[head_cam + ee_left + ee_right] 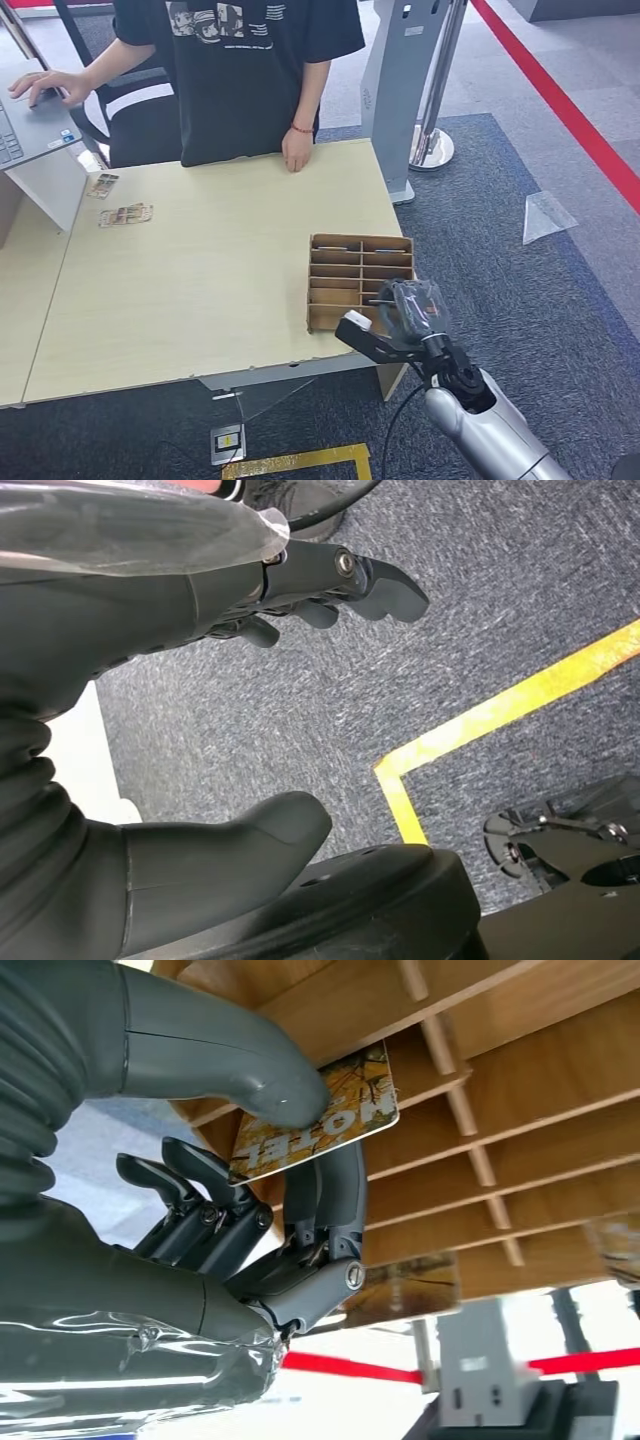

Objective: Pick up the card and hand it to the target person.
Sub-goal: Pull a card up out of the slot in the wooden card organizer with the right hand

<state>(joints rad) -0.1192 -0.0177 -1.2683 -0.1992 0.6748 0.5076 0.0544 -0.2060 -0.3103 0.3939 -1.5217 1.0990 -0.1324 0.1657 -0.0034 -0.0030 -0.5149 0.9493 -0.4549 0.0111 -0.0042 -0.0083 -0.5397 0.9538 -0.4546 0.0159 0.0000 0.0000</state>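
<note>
Landmark: wooden card rack (pixel 361 280), on table (pixel 211 290) near its right front corner. Right hand (pixel 392 320) at rack's near edge, partly over its front compartments; thumb (pixel 226 1055) and fingers (pixel 332 1195) pinch card (pixel 321 1115) just beside rack's dividers. Second card (pixel 400 1290) lies in rack compartment. Person (pixel 241 75) beyond rack, behind table's far edge, one hand (pixel 296 150) resting on that edge. Two loose cards (pixel 124 214) (pixel 103 185) far left of rack on table. Laptop (pixel 30 120) farther left, behind loose cards. Left hand (pixel 249 610) hangs over carpet.
</note>
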